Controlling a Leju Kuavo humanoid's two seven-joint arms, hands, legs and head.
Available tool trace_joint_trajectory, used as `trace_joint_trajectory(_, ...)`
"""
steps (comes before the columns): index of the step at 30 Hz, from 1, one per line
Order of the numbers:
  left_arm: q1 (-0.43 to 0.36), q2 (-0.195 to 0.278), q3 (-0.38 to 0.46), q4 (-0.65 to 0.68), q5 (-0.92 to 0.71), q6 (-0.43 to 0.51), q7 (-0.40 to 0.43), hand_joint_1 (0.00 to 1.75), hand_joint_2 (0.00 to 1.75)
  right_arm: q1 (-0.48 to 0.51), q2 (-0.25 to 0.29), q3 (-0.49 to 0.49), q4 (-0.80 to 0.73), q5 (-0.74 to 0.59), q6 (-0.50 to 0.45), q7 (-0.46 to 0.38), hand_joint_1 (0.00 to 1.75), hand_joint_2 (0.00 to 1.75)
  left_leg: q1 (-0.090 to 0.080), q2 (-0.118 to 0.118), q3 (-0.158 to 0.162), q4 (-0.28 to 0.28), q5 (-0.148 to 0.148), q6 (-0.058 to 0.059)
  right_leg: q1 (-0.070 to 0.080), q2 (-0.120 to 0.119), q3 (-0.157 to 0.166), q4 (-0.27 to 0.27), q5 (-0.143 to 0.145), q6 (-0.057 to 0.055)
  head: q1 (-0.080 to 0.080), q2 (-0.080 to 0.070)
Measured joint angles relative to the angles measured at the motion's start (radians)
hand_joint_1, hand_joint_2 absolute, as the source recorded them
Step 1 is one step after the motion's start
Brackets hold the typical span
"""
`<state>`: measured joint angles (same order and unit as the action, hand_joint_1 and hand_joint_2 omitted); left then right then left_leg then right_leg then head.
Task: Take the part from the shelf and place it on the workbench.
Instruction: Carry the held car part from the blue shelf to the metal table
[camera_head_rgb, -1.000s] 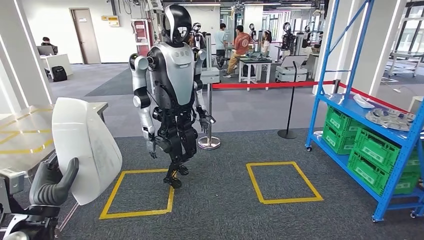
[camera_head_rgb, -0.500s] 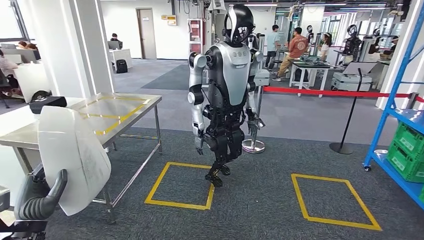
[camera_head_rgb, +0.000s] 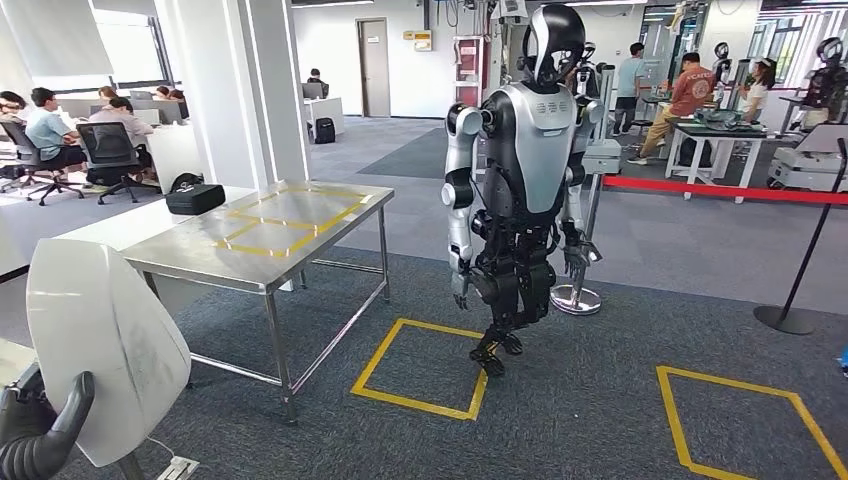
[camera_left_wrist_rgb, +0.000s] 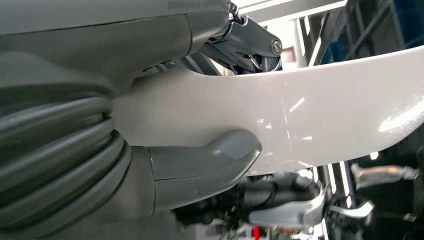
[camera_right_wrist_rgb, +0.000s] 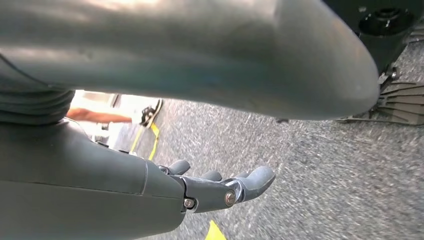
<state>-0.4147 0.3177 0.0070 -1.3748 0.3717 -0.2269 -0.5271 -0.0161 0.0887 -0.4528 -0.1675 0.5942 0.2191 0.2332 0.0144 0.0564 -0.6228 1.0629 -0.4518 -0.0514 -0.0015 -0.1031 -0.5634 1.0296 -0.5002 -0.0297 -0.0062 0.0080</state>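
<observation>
Left hand (camera_head_rgb: 35, 440) grips the white curved part (camera_head_rgb: 105, 350), thumb (camera_left_wrist_rgb: 210, 162) pressed against its glossy face; part held upright at lower left, off the steel desk (camera_head_rgb: 270, 235) ahead. Right hand (camera_right_wrist_rgb: 220, 187) hangs over grey carpet, fingers apart, holding nothing. Another humanoid robot (camera_head_rgb: 525, 170) stands beside a yellow floor square (camera_head_rgb: 420, 365).

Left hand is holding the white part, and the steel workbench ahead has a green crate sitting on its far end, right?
Not quite. The left hand does hold the white part, and the workbench is ahead, but there is no green crate on its far end, only a small black case on the white desk beside it. The head view shows it.
</observation>
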Motion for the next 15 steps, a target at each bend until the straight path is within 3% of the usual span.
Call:
trace_joint_trajectory(2,0.016,0.001,0.019,-0.021,0.002,0.01,-0.006,1.75,1.75,0.0,-0.002,0.0,0.0,0.004,0.004,0.0,0.0,0.0,-0.007,0.001,0.014,-0.027,0.0,0.018,0.004,-0.02,0.004,0.004,-0.006,0.012,0.001,0.0)
trace_joint_trajectory(4,0.034,0.004,0.036,-0.039,0.004,0.016,-0.009,1.75,1.75,-0.002,-0.003,0.0,0.0,0.008,0.005,0.0,0.0,0.0,-0.004,-0.024,0.011,-0.03,0.004,0.032,0.002,-0.029,0.01,0.005,-0.011,0.023,0.002,0.0)
trace_joint_trajectory(6,0.046,0.006,0.048,-0.056,0.004,0.019,-0.01,1.75,1.75,-0.003,-0.004,0.0,0.0,0.009,0.005,-0.002,0.0,0.0,0.003,-0.047,0.011,-0.034,0.009,0.044,-0.004,0.02,-0.003,0.044,-0.042,0.036,0.003,0.0)
trace_joint_trajectory(8,0.056,0.005,0.055,-0.07,0.004,0.021,-0.012,1.75,1.75,0.0,-0.005,0.0,0.0,0.01,0.006,-0.006,0.0,0.0,0.006,-0.07,0.008,-0.034,0.012,0.052,-0.008,0.082,-0.056,0.16,-0.104,0.044,0.004,0.0)
trace_joint_trajectory(10,0.071,0.004,0.062,-0.078,0.004,0.023,-0.012,1.75,1.75,0.003,-0.006,0.0,0.0,0.011,0.006,-0.007,0.0,0.0,0.005,-0.097,0.004,-0.034,0.014,0.053,-0.008,0.096,-0.112,0.27,-0.141,0.046,0.005,0.0)
trace_joint_trajectory(11,0.077,0.004,0.067,-0.082,0.004,0.026,-0.012,1.75,1.75,0.004,-0.006,0.0,0.0,0.012,0.007,-0.007,0.0,0.0,0.005,-0.111,0.003,-0.033,0.015,0.052,-0.008,0.097,-0.119,0.28,-0.133,0.045,0.005,0.0)
trace_joint_trajectory(12,0.081,0.004,0.072,-0.086,0.004,0.03,-0.011,1.75,1.75,0.005,-0.006,0.0,0.0,0.012,0.008,-0.007,0.0,0.0,0.005,-0.125,0.003,-0.032,0.016,0.05,-0.009,0.101,-0.105,0.249,-0.107,0.042,0.005,0.0)
trace_joint_trajectory(13,0.084,0.004,0.078,-0.091,0.003,0.034,-0.01,1.75,1.75,0.005,-0.006,0.0,0.0,0.013,0.008,-0.007,0.0,0.0,0.006,-0.139,0.002,-0.032,0.018,0.048,-0.009,0.115,-0.075,0.186,-0.07,0.038,0.005,0.0)
trace_joint_trajectory(15,0.087,0.003,0.089,-0.104,0.0,0.04,-0.009,1.75,1.75,0.004,-0.007,0.0,0.0,0.016,0.009,-0.009,0.0,0.0,0.007,-0.166,0.0,-0.031,0.022,0.039,-0.011,0.168,-0.014,0.056,-0.02,0.029,0.005,0.0)
